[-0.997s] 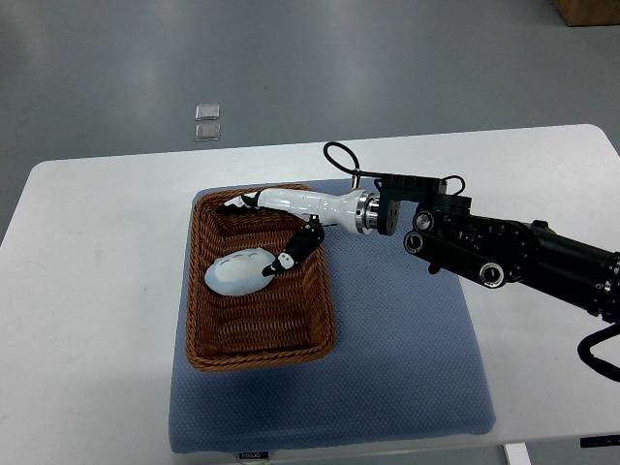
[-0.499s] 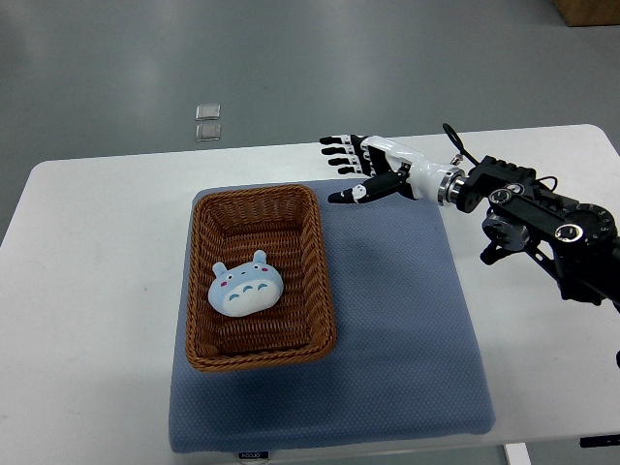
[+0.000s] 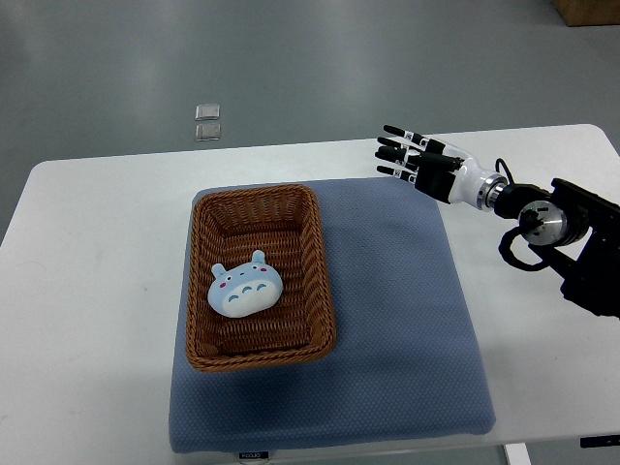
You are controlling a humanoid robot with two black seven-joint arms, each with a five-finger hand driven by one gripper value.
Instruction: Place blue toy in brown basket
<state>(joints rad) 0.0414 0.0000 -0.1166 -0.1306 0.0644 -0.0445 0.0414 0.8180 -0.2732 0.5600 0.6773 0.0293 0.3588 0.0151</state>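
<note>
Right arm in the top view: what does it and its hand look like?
The right hand has a white shell with black, white-dotted fingers. A silver ring joins it to a black arm with round silver joint caps and a looping black cable.

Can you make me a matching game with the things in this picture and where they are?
Things:
1. toy
2. basket
3. right hand
4. mat

Places:
A. on the mat's left part
B. on the white table
C. inside the basket
D. open, above the mat's far right corner

Pairs: 1-C, 2-A, 3-D, 4-B
</note>
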